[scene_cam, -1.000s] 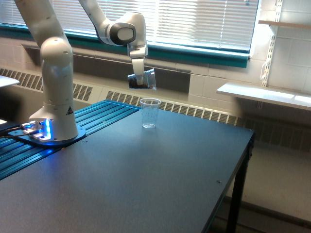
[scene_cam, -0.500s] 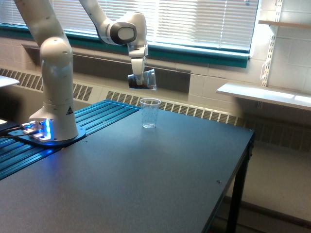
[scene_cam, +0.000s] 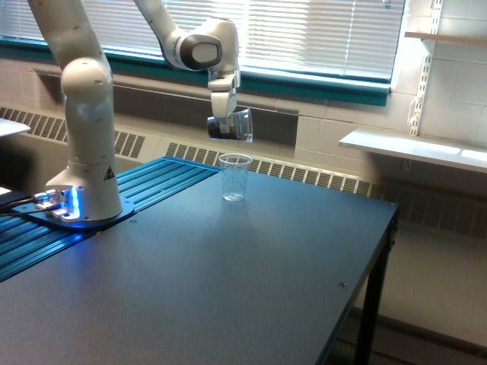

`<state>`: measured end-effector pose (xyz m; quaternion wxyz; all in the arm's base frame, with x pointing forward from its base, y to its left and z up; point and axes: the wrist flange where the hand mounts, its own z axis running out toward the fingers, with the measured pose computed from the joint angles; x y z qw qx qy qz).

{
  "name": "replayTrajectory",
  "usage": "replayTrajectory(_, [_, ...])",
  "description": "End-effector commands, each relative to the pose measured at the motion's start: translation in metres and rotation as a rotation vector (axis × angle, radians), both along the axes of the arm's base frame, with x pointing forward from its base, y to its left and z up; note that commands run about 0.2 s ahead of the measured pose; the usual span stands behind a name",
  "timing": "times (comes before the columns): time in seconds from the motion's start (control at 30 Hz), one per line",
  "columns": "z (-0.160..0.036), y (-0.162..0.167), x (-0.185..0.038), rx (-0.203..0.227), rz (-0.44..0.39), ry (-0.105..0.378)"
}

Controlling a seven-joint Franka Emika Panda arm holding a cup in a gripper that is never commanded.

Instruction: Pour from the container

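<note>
Held aloft above the dark grey table (scene_cam: 228,281), a small clear tapered plastic cup with a smooth wall (scene_cam: 240,125), tipped onto its side with the mouth toward the exterior view's right. Clenched around that clear cup near its base, the white arm's gripper (scene_cam: 221,126). Just below and apart, standing upright on the table's far side, a similar clear cup with faint speckles (scene_cam: 234,178).

Probably very light, thin-walled and easily crushed; slick too, so best gripped low on the wall with gentle force, as seems the case here.

Hard to make out: the fingertips, lost in a dark patch at the cup's base. Impossible to tell whether anything sits inside either cup, or whether anything is streaming out.
</note>
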<state>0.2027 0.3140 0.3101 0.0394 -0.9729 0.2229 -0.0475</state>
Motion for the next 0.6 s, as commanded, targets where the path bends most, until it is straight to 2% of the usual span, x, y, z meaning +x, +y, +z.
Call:
replayTrajectory(0.03, [0.002,0.006,0.002,0.007,-0.042,0.009])
replayTrajectory(0.6, [0.006,0.014,-0.012,0.015,-0.051,0.040])
